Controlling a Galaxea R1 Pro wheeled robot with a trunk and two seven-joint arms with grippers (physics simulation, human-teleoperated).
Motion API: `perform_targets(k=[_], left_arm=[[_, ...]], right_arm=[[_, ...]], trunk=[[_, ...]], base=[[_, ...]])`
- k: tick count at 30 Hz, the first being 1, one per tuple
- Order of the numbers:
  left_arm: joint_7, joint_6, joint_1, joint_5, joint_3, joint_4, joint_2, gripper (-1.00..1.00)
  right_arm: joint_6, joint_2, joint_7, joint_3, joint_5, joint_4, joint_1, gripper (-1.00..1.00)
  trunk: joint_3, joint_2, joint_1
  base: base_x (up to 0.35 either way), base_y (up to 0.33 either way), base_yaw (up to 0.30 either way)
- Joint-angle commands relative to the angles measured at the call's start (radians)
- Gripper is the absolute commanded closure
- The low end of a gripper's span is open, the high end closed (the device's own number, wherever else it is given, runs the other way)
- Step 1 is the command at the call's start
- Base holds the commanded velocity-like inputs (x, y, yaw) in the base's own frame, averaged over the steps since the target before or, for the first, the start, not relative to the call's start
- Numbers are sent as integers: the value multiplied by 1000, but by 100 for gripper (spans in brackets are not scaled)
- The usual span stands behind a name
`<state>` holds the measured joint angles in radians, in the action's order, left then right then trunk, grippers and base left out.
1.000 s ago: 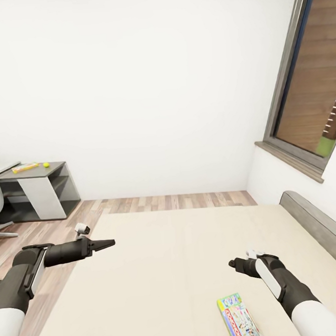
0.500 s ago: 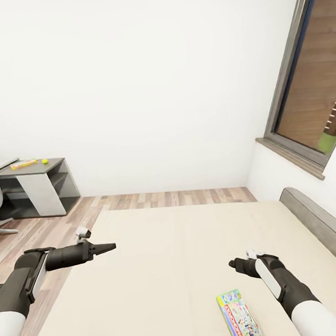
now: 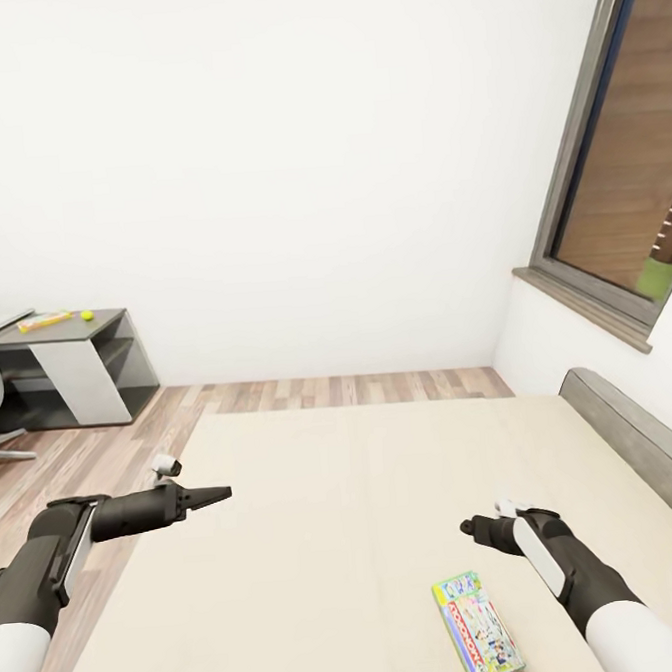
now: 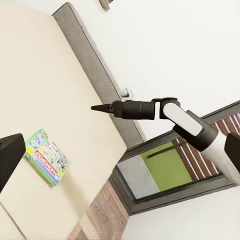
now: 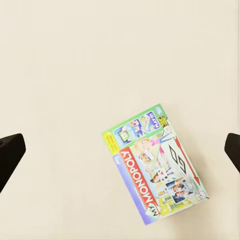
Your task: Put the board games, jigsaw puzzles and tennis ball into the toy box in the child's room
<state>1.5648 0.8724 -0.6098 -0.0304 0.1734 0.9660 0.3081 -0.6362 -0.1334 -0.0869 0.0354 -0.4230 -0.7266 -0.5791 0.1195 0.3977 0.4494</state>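
Right hand [image 3: 476,529] hovers over the bed [image 3: 369,514], fingers spread wide apart, as the right wrist view shows with a dark fingertip at each edge of the frame; nothing is held. Left hand [image 3: 219,494] reaches over the left edge of the mattress, its fingers spread wide apart and empty. One board game [image 3: 477,629] lies flat on the cream mattress, just below and beside the right hand; in the right wrist view it lies between the two fingertips, printed face up, rotated at an angle. It has not been lifted.

At the far left of the head view stands a low dark-topped side unit [image 3: 73,366]. On its top rest one small yellow-green tennis ball [image 3: 87,315] and, close beside it, one flat yellow and pink item [image 3: 44,320], too small to identify with certainty.

Count visible: one board game, one ball, one flat item.

Progress, as judged: early. Nothing shown is stowed, and the board game under the right hand appears to be the first pick; the ball has yet to be collected.
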Motion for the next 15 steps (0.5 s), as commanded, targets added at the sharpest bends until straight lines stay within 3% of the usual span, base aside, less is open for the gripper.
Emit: perform_targets(k=[1,15], left_arm=[[5,11,-1,1,0,1,1,-100],[6,10,-1,0,0,2,1,-100]], right_arm=[[-3,-2,-9,4,-11,-1,-1,-100],[35,4,-10,4,-10,-2,-1,-100]], trunk=[[4,2,1],[27,2,1]], base=[[0,0,0],[0,0,0]])
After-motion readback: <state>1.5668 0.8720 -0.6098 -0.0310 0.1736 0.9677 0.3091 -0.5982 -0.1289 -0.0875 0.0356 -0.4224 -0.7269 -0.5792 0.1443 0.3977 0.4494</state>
